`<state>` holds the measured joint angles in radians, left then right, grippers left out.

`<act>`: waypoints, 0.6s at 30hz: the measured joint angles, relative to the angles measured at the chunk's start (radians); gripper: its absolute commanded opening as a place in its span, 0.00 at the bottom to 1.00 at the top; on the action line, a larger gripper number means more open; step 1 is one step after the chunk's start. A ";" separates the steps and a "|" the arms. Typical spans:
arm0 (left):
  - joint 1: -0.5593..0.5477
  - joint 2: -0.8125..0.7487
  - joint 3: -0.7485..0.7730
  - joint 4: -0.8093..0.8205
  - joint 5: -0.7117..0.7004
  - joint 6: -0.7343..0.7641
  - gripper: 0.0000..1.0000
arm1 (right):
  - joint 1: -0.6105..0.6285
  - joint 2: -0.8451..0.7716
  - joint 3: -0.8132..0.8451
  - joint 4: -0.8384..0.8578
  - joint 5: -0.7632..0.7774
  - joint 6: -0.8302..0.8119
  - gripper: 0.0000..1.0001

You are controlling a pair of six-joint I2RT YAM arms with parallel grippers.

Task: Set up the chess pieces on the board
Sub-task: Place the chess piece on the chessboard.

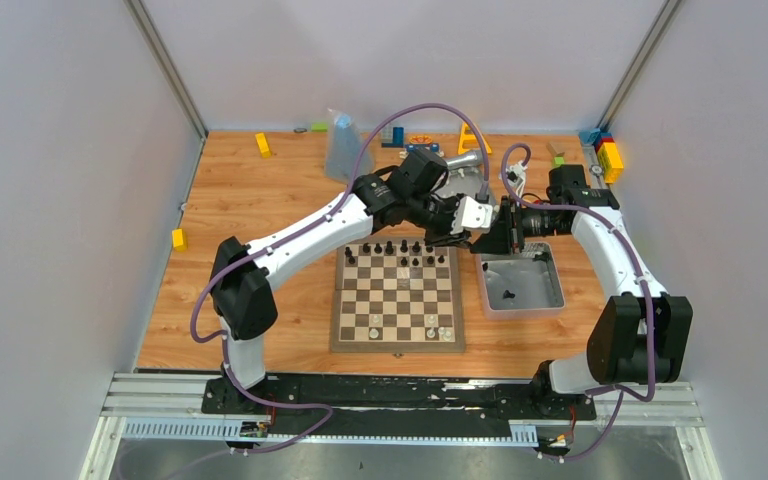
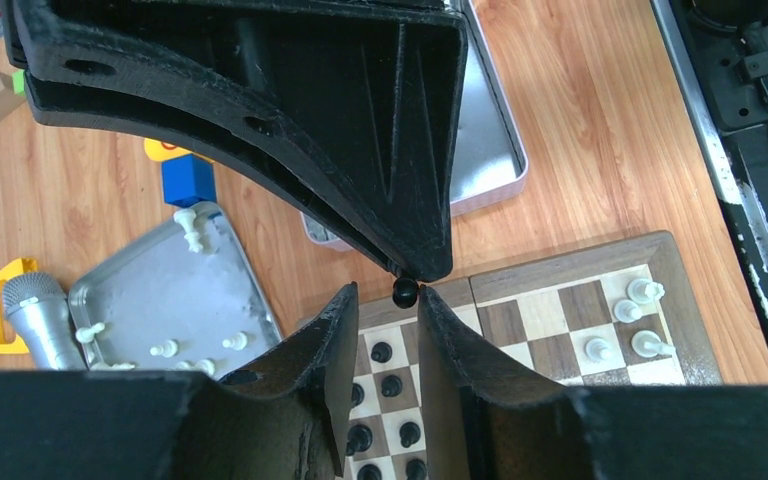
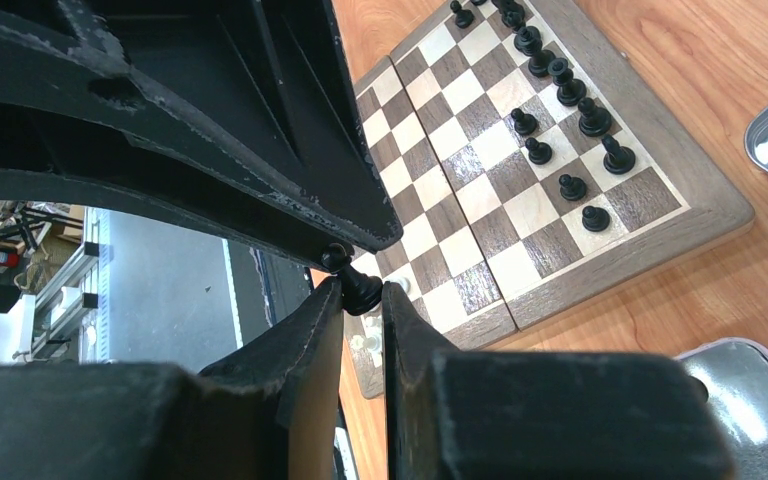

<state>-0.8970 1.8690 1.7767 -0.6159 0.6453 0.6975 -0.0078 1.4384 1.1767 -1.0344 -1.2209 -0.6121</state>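
The right tool (image 3: 362, 296) pinches a black pawn (image 3: 353, 282) by its base. The left tool (image 2: 387, 296) gapes around the pawn's head, the board (image 1: 397, 346) below both. Close the left squarely on the head before the right loosens.

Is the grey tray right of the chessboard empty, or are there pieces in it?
Not empty. The overhead view shows the tray holding at least one small black piece near its middle; more lie at its left edge and in its far right corner.
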 measured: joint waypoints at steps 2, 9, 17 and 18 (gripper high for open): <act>0.000 0.000 0.001 0.000 0.000 0.000 0.33 | 0.003 0.000 0.000 0.000 0.000 0.000 0.00; -0.003 0.001 0.001 -0.013 0.001 -0.003 0.26 | 0.020 0.005 0.000 0.002 0.008 0.000 0.00; -0.006 0.002 0.001 -0.030 0.002 -0.003 0.10 | 0.021 0.013 0.000 0.001 0.008 0.000 0.02; -0.006 0.002 0.001 -0.031 0.002 -0.003 0.09 | 0.021 0.014 0.000 0.001 0.008 0.000 0.03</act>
<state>-0.9035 1.8709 1.7775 -0.6468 0.6476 0.6949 0.0132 1.4521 1.1767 -1.0336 -1.2129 -0.6117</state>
